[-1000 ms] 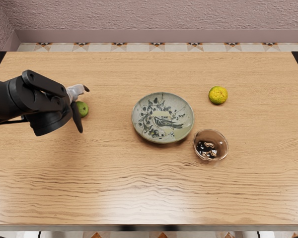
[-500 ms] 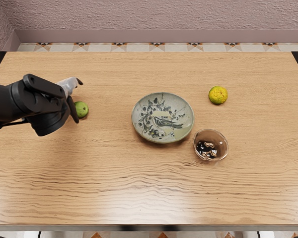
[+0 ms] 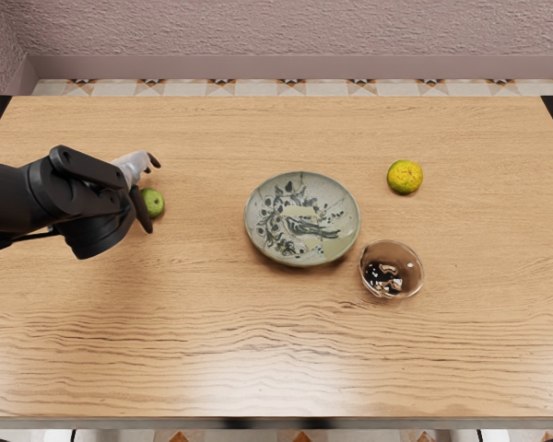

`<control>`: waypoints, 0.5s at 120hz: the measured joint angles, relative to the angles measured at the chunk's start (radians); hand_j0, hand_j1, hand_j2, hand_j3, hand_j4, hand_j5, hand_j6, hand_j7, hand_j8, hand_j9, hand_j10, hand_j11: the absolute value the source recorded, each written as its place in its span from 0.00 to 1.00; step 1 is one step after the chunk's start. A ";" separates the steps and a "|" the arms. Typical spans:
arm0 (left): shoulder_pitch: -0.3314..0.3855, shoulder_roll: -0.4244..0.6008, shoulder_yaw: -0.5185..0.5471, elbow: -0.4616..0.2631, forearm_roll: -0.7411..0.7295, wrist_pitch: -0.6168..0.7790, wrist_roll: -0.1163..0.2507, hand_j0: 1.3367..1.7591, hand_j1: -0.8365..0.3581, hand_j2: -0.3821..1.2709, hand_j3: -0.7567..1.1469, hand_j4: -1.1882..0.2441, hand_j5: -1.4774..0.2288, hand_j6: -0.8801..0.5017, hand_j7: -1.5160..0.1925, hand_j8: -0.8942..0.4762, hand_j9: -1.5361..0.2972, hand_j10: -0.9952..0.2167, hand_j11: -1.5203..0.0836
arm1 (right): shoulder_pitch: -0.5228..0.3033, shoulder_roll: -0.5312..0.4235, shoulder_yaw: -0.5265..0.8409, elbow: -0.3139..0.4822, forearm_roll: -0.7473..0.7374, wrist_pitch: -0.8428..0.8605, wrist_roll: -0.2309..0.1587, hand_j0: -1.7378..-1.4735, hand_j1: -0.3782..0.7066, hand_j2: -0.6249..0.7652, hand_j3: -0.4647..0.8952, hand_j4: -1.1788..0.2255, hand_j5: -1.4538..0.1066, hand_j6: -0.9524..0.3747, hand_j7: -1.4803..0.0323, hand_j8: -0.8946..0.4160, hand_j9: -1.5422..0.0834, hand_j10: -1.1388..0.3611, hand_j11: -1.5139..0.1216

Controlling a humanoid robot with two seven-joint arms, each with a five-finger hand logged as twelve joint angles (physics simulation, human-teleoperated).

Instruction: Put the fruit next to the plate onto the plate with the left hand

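Note:
A small green fruit (image 3: pixel 154 203) lies on the wooden table, well left of the patterned plate (image 3: pixel 302 218). My left hand (image 3: pixel 146 190) comes in from the left edge and sits right against the fruit's left side. One pale finger reaches above the fruit and the dark thumb curves below it. The fingers are spread and do not close on the fruit, which rests on the table. The plate holds nothing. The right arm is out of view.
A yellow-green fruit (image 3: pixel 405 176) lies right of the plate toward the back. A small glass bowl (image 3: pixel 391 268) with dark contents stands at the plate's front right. A wall runs behind the table's far edge.
The left hand has edged slightly right toward the green fruit, and its thumb has shifted slightly right and toward the front. The fruit has not moved.

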 joint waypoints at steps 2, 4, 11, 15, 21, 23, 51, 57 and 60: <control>0.000 0.000 0.000 0.000 0.000 0.000 0.000 0.76 0.76 0.26 0.40 0.67 0.69 0.47 0.71 0.48 0.67 0.63 0.76 | 0.000 0.000 0.000 0.000 0.000 0.000 0.000 0.30 0.03 0.45 0.34 0.84 0.93 0.72 0.98 0.68 0.95 0.76 0.93; 0.000 0.000 -0.001 0.000 -0.001 0.000 0.000 0.76 0.75 0.26 0.40 0.66 0.68 0.46 0.71 0.48 0.67 0.62 0.75 | 0.000 0.000 0.000 0.000 0.000 0.000 0.000 0.30 0.03 0.45 0.34 0.84 0.93 0.72 0.98 0.68 0.95 0.76 0.93; 0.000 0.000 -0.001 0.000 -0.004 -0.001 0.000 0.76 0.74 0.26 0.40 0.65 0.67 0.45 0.70 0.47 0.66 0.61 0.74 | 0.000 0.000 0.000 0.000 0.000 0.000 0.000 0.30 0.03 0.45 0.34 0.84 0.93 0.72 0.98 0.68 0.95 0.76 0.93; 0.000 -0.001 -0.002 0.000 -0.006 -0.001 0.000 0.76 0.73 0.26 0.40 0.65 0.67 0.45 0.69 0.46 0.65 0.61 0.74 | 0.000 0.000 0.000 0.000 0.000 0.000 0.000 0.30 0.03 0.45 0.34 0.84 0.93 0.72 0.98 0.68 0.95 0.76 0.93; 0.002 -0.011 -0.004 0.000 -0.008 -0.001 0.000 0.76 0.72 0.26 0.40 0.64 0.66 0.44 0.68 0.45 0.65 0.60 0.73 | 0.000 0.000 0.000 0.000 0.000 0.000 0.000 0.30 0.03 0.45 0.34 0.84 0.93 0.72 0.98 0.68 0.95 0.76 0.93; 0.002 -0.015 -0.004 0.000 -0.009 -0.001 0.000 0.76 0.72 0.26 0.40 0.64 0.66 0.44 0.68 0.45 0.64 0.59 0.73 | 0.000 0.000 0.000 0.000 0.000 0.000 0.000 0.30 0.03 0.45 0.34 0.84 0.93 0.72 0.98 0.68 0.95 0.76 0.93; 0.002 -0.018 -0.014 0.000 -0.012 -0.001 -0.001 0.76 0.69 0.27 0.40 0.62 0.63 0.42 0.65 0.43 0.62 0.57 0.70 | 0.000 0.000 0.000 0.000 0.000 0.000 0.000 0.30 0.03 0.45 0.34 0.84 0.93 0.72 0.98 0.68 0.95 0.76 0.93; 0.002 -0.017 -0.015 0.000 -0.013 -0.001 0.000 0.76 0.68 0.27 0.40 0.61 0.63 0.41 0.65 0.42 0.61 0.56 0.69 | 0.000 0.000 0.000 0.000 0.000 0.000 0.000 0.30 0.03 0.45 0.34 0.84 0.93 0.72 0.98 0.68 0.95 0.76 0.93; 0.002 -0.017 -0.015 0.000 -0.013 -0.001 -0.001 0.76 0.67 0.27 0.40 0.61 0.62 0.41 0.64 0.42 0.61 0.56 0.69 | 0.000 0.000 0.000 0.000 0.000 0.000 0.000 0.30 0.03 0.45 0.34 0.84 0.93 0.72 0.98 0.68 0.95 0.76 0.93</control>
